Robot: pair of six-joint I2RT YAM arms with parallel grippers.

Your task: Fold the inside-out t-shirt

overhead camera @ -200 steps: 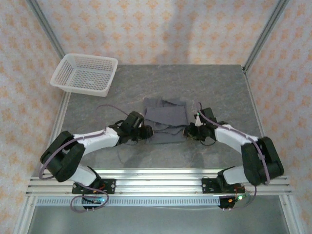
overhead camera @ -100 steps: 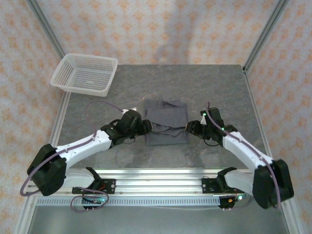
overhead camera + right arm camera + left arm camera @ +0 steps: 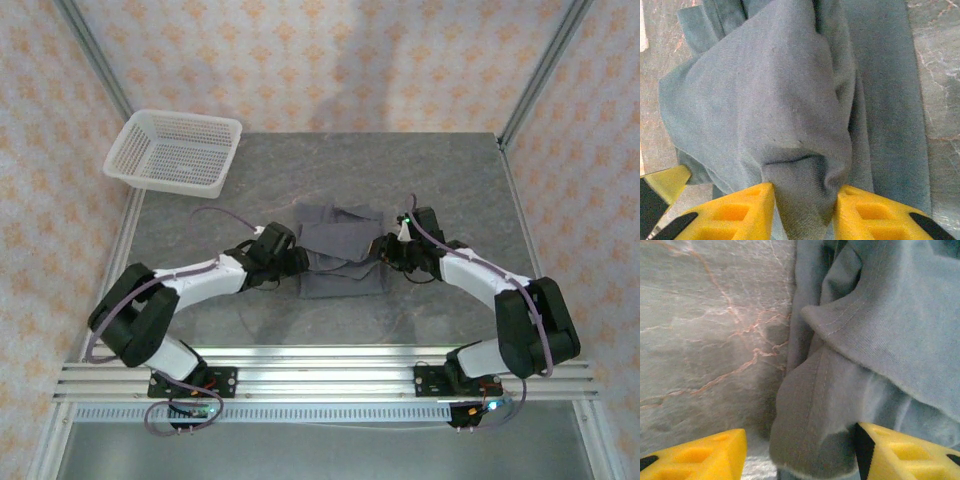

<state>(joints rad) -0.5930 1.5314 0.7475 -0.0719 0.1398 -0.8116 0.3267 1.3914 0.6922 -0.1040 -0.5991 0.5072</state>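
Top external: white basket [image 3: 170, 181] sits well apart from t-shirt [image 3: 340, 245].

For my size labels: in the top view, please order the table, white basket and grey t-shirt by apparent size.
Largest: table.
Then white basket and t-shirt: they look nearly alike, so I cannot rank them.

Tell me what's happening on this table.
Two robot arms are folding a dark grey t-shirt that lies bunched on the table. The right gripper is pinching a bunched fold of cloth at the shirt's right side. The left gripper sits open at the left edge, cloth between its fingers, not yet clamped.
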